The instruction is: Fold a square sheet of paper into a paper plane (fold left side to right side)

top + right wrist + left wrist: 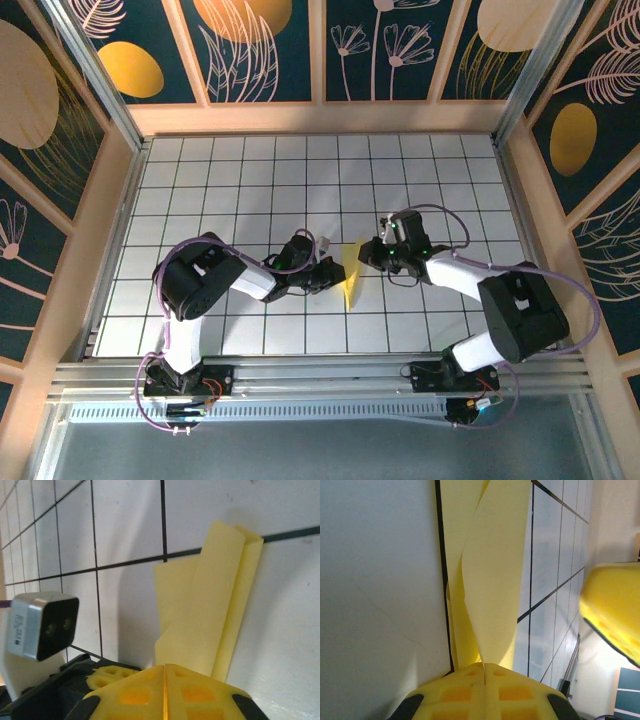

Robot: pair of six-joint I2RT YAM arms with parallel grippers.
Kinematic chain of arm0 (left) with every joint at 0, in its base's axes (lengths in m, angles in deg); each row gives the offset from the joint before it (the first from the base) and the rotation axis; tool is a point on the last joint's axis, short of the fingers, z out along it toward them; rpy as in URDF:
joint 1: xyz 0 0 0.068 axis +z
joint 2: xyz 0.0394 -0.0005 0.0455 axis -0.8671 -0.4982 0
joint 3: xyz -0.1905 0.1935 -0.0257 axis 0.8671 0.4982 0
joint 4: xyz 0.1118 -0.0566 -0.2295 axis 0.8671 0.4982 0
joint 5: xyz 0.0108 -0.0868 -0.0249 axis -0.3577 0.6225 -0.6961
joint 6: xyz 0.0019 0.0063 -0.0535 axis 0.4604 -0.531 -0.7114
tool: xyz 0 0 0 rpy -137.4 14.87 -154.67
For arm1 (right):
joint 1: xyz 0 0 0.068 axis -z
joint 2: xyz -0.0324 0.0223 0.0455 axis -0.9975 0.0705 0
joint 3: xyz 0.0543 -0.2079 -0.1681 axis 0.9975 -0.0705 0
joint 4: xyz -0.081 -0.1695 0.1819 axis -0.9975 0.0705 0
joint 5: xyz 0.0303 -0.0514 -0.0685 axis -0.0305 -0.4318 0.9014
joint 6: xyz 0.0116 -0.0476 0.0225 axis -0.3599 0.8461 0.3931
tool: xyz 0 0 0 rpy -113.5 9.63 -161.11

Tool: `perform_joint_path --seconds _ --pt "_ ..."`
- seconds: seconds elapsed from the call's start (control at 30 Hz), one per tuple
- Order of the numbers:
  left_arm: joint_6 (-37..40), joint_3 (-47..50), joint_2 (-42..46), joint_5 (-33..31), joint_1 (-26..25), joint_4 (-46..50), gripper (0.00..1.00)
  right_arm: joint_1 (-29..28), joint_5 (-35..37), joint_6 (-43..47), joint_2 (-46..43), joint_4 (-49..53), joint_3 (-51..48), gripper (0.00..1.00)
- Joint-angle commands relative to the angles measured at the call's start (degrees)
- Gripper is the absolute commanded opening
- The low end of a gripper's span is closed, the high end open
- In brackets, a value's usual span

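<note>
The square sheet of paper (pixel 351 277), pale yellow, is folded into a narrow pointed strip with layered flaps and lies in the middle of the grid table, between both grippers. My left gripper (pixel 335 272) is shut on its near-left end; in the left wrist view the paper (pixel 495 580) runs straight out of the closed yellow pads of the left gripper (pixel 484 666). My right gripper (pixel 366 253) is at the paper's upper right. In the right wrist view the folded paper (pixel 210 605) runs down into the pressed-together tips of the right gripper (pixel 165 666).
The white grid table (pixel 250 180) is ringed by a wooden frame (pixel 320 118) and painted walls. An aluminium rail (pixel 320 375) runs along the near edge by the arm bases. The left wrist's camera (pixel 42 625) sits close beside the right gripper.
</note>
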Motion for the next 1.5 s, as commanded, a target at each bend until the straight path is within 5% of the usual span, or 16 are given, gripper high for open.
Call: perform_joint_path --seconds 0.0,1.47 --pt "2.3 0.8 -1.7 -6.2 0.8 9.1 0.00 -1.0 -1.6 0.4 2.0 -0.1 2.1 0.07" --pt "1.2 2.8 -0.5 -10.2 0.8 12.6 0.00 -1.6 -0.1 0.7 8.8 -2.1 1.5 0.05"
